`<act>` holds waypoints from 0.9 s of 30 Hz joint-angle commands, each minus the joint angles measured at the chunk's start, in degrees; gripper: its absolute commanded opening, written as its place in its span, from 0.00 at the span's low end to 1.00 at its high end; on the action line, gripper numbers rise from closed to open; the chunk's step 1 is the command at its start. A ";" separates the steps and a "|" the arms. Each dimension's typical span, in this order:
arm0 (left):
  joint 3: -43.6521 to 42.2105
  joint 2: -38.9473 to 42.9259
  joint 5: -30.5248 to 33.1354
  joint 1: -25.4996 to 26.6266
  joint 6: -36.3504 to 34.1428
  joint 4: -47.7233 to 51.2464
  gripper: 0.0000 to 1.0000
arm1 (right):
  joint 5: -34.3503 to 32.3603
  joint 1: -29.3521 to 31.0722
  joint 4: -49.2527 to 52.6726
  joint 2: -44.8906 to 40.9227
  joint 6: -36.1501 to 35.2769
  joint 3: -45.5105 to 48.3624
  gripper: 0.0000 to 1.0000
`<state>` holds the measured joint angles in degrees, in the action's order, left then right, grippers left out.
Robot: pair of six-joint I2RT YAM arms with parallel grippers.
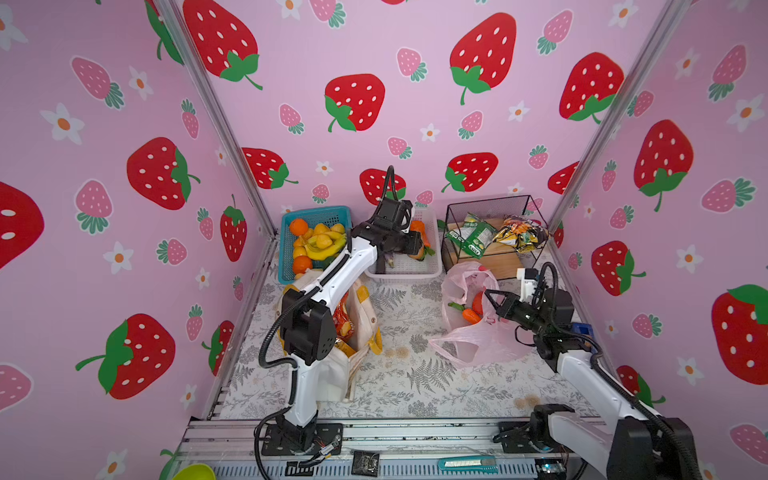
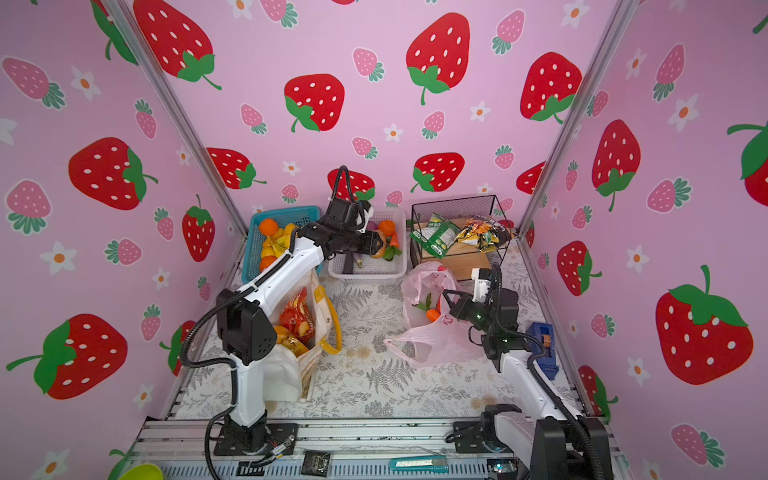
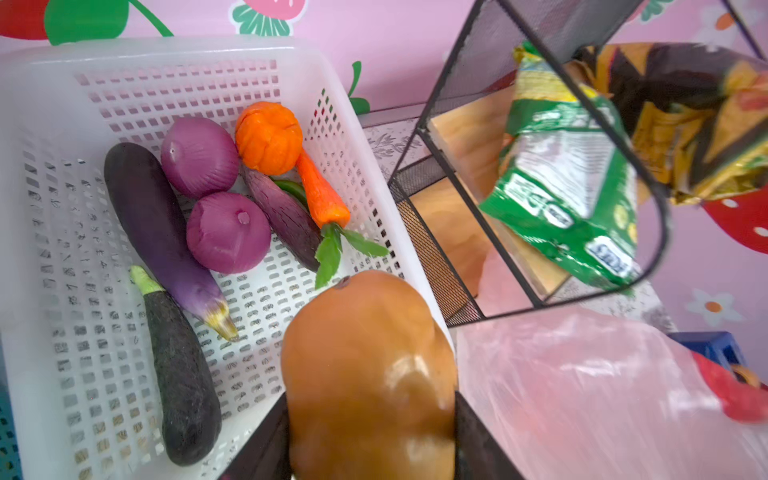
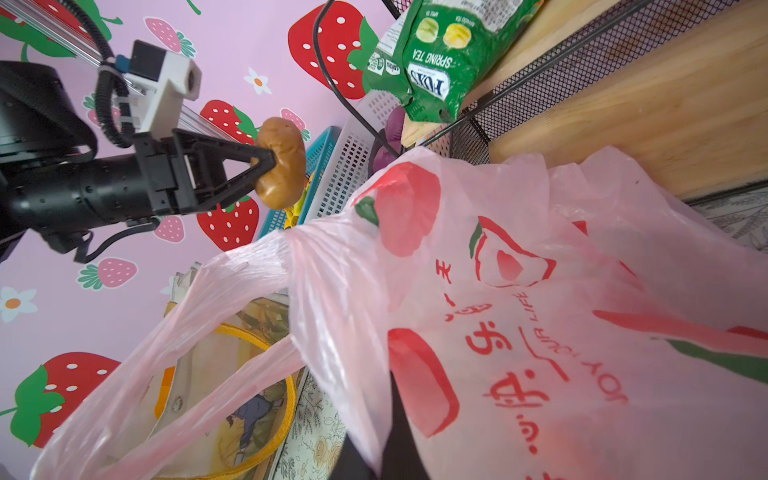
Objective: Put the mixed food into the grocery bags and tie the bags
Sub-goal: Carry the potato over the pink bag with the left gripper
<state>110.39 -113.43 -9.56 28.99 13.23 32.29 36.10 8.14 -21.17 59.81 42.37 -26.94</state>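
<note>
- One brown potato is held aloft, gripped by the left claw, over the corner of the white basket that faces the pink bag.
- The pink bag is slumped on the surface, and its mouth is kept lifted by the right claw, which is clenched on the thin film at the rim.
- Inside that bag an orange carrot is already lodged, with something red beside it, probably the tomato.
- Over by the left arm, the canvas tote is stood open, and red-orange and yellow snack packets can be seen packed into it. Its yellow straps are hanging loose.
- Plenty is left in the white basket: eggplants, purple onions, a small pumpkin and a second carrot.
- Further out, a green packet and a yellow-black packet are lying in the wire basket, not yet bagged.
- Progress is judged to be around the middle. Both bags are partly loaded and the potato is in transit, presumably bound for the pink bag.
- More vegetables and packets are waiting to be moved, and neither bag has been tied.
</note>
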 commanded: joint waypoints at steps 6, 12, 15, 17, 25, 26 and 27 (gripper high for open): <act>-33.04 23.13 1.37 8.23 5.17 -16.86 0.29 | -1.58 0.36 2.00 -0.93 -0.63 -3.38 0.00; -48.51 29.12 6.57 16.14 1.97 -21.04 0.29 | -0.58 0.59 0.82 -1.02 0.60 -3.66 0.00; -49.89 26.70 5.34 16.76 -0.82 -21.65 0.29 | 0.23 1.23 0.50 -1.02 1.11 -3.87 0.00; -49.40 24.11 3.75 17.04 -2.34 -23.07 0.29 | 0.48 1.85 0.59 -1.01 1.22 -3.91 0.00; -44.08 17.60 -7.41 22.17 0.04 -30.99 0.29 | -1.19 4.33 0.59 -2.66 2.67 -2.26 0.00; -44.22 17.18 -7.64 22.48 1.10 -32.71 0.29 | -1.31 4.60 0.55 -2.98 2.83 -2.06 0.00; -44.33 16.62 -7.65 22.68 2.78 -35.06 0.29 | -1.41 4.78 0.64 -3.37 2.94 -1.85 0.00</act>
<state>63.11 -96.60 -13.74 50.78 13.74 4.95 35.33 12.29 -19.46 57.95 44.07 -28.97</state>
